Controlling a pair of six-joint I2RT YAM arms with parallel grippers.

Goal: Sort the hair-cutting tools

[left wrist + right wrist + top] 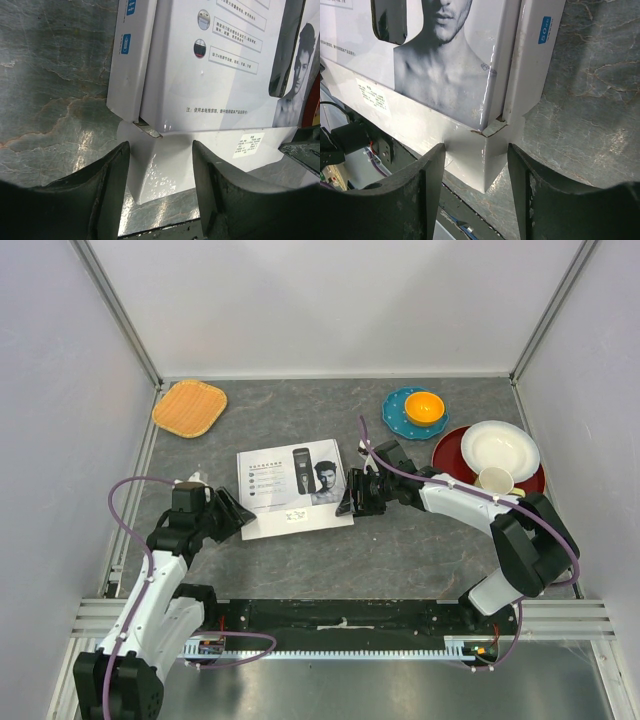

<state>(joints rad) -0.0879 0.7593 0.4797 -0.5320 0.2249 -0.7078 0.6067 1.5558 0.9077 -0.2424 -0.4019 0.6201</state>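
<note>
Box is seen lying flat on the table, lid shut, printed face up. No hair-cutting tools are exposed in any view; they are presumed to be inside the closed box, so no sorting can be judged as started. Left gripper is parked at the box's near-left corner and right gripper at its near-right corner, so the box is bracketed from both sides. In the left wrist view, the left gripper is part open, and the box corner with its protruding flap is framed between the fingers. Same on the right wrist view: the right gripper is part open, with the box corner held in the gap. A front corner of the box is pinched by each one. The symmetric placement is read as prep for opening: one side likely to be held down while the lid or flap is worked loose at the other. Risk noted: the box is light and glossy, so it could slide on the table if pushed from one side only. Dishes sit well apart, behind the right arm, and are not involved.
</note>
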